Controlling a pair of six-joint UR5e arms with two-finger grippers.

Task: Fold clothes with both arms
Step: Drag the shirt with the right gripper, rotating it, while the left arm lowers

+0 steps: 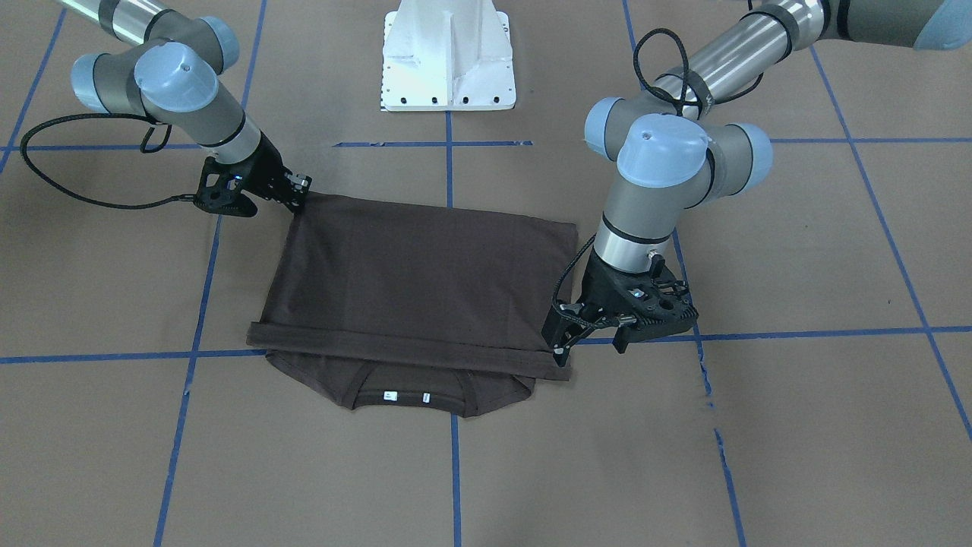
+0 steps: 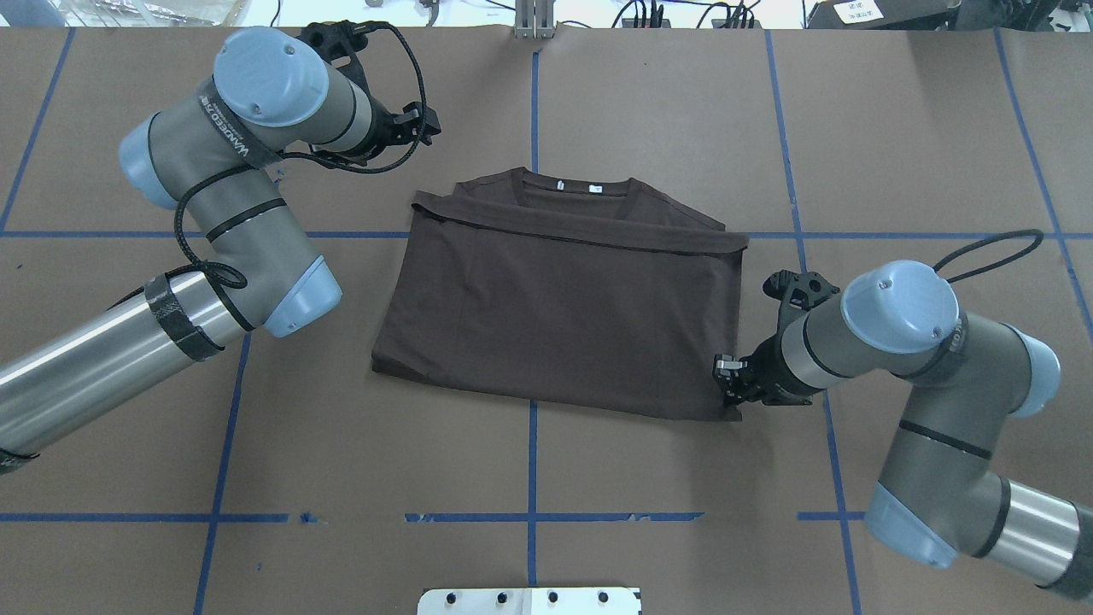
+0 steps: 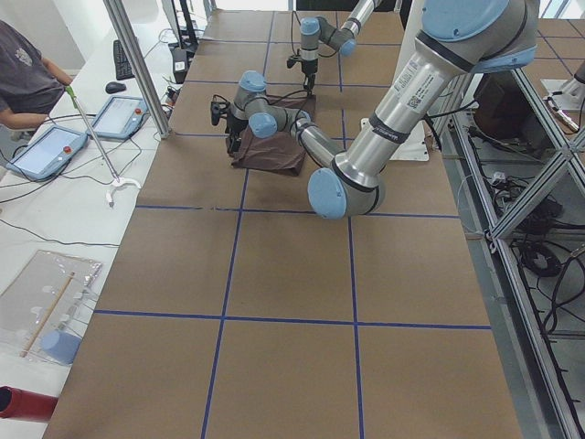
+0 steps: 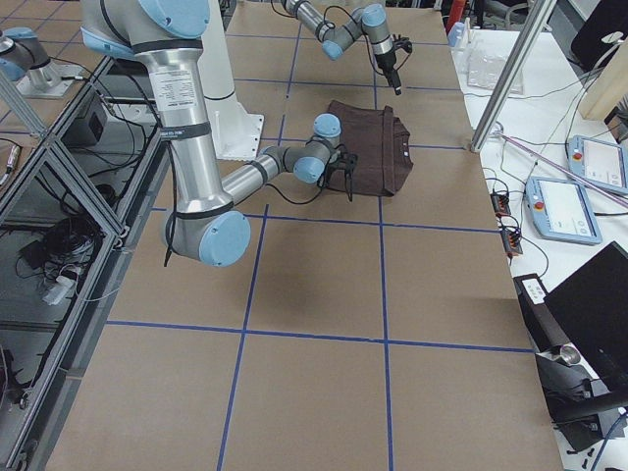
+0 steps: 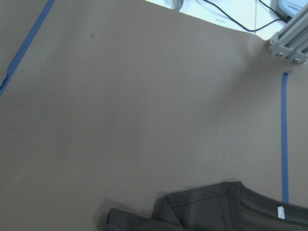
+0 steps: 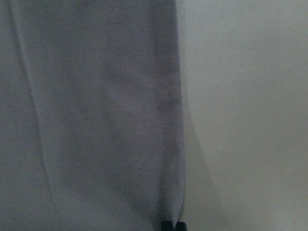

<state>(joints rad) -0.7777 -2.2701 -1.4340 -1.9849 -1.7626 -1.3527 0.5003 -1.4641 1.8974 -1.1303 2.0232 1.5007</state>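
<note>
T-shirt [image 2: 555, 325], a dark brown soft knit, is laid on the brown papered desk [image 2: 683, 512], folded into a flat rectangle. Its near corner is pinched by the closed right gripper [image 2: 732, 391]. Farther off, near the ribbed collar [image 2: 576, 184], the left gripper [image 1: 591, 343] is held spread and empty.

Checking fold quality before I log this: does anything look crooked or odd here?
The T-shirt is folded evenly but lies askew on the desk. Its turned-up hem edge slants against the blue tape line, but it lies about square under the collar. Nothing looks damaged or spilled.
</note>
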